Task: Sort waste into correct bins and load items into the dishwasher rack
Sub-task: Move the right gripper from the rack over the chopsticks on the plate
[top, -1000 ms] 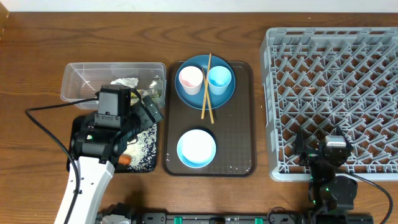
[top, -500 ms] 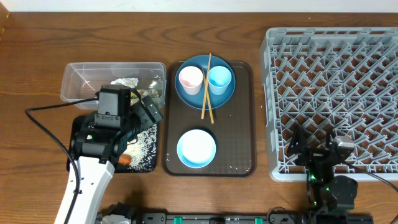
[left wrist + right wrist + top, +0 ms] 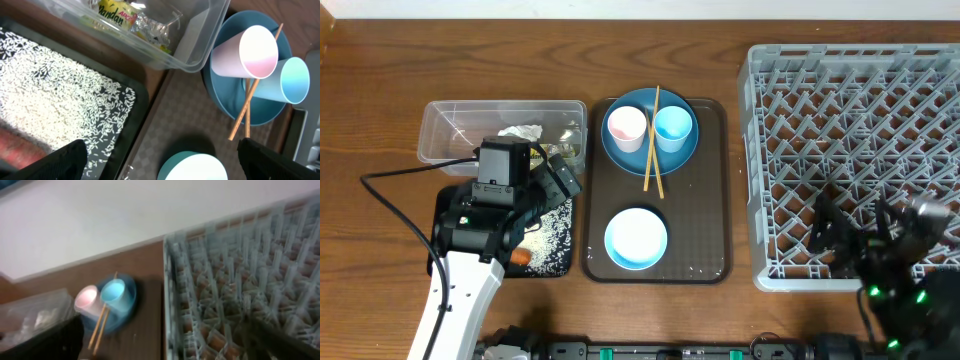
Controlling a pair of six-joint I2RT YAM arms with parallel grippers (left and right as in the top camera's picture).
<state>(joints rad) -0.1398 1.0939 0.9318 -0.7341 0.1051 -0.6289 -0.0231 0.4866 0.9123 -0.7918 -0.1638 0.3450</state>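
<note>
Over black tray's [image 3: 558,240] far right corner: left gripper [image 3: 563,178], fingers wide apart, gripping nothing. In that tray: rice [image 3: 60,105], carrot [image 3: 520,257], partly hidden under arm. In clear tub [image 3: 450,125] just behind: napkin [image 3: 520,132], wrapper [image 3: 117,15]. On brown tray [image 3: 700,220]: blue plate [image 3: 675,160] carrying pink cup [image 3: 626,127] and light-blue cup [image 3: 673,128], chopsticks [image 3: 651,150] between them, bowl [image 3: 636,238] at near end. Above rack's [image 3: 860,120] near edge: right gripper [image 3: 860,235], fingers spread, nothing held.

The left arm [image 3: 455,290] reaches in from the near left side. The left gripper [image 3: 556,180] has its fingers spread wide, holding nothing. The right gripper [image 3: 860,232] sits near, on the right, spread wide too.
</note>
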